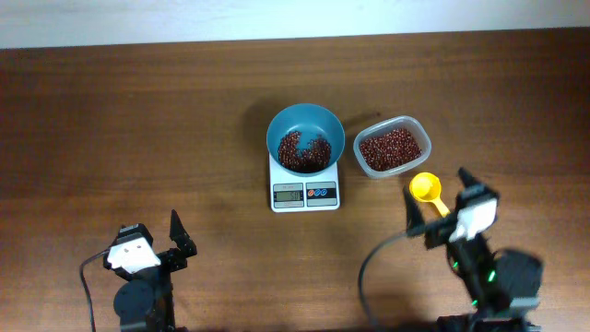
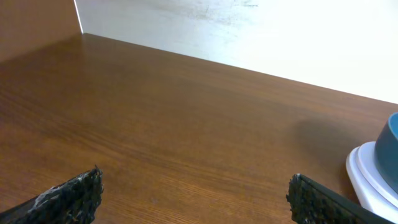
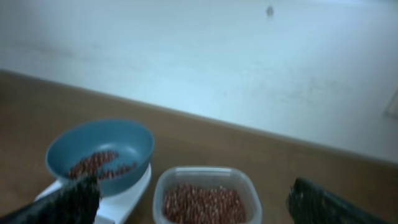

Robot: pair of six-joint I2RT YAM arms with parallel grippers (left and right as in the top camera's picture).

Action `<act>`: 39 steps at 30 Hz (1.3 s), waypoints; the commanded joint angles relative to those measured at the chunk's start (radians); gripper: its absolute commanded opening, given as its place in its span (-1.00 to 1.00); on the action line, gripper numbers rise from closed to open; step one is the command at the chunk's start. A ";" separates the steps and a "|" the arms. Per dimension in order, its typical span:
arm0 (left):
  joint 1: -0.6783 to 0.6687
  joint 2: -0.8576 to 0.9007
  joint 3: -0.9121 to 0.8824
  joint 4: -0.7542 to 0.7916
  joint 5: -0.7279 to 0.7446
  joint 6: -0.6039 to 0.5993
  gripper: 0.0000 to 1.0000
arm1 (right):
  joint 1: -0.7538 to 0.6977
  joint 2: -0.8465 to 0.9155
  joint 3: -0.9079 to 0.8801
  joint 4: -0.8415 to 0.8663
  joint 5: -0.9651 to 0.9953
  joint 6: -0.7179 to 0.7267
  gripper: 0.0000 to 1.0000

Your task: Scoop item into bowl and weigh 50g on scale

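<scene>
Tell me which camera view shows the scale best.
The overhead view: the scale is seen from above, display and buttons in plain sight, the bowl on it. The left wrist view catches only a white corner at its right edge; the right wrist view shows a blurred strip of platform under the bowl, display hidden.

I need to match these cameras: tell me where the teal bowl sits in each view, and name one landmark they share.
Overhead: the bowl sits at centre, on the scale, left of the clear container.
Left wrist: only its edge shows, at the right border above the scale's corner.
Right wrist: lower left, on the scale, beside the container.
Shared landmark: the white scale under it.
</scene>
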 commanded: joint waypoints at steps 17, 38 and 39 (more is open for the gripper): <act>0.005 -0.006 -0.006 0.002 0.000 0.016 0.98 | 0.009 -0.244 -0.254 -0.032 0.023 0.092 0.97; 0.005 -0.006 -0.006 0.002 0.000 0.016 0.98 | 0.009 -0.244 -0.254 -0.032 0.023 0.092 0.97; 0.005 -0.006 -0.006 0.002 0.000 0.016 0.98 | 0.009 -0.244 -0.254 -0.032 0.023 0.092 0.97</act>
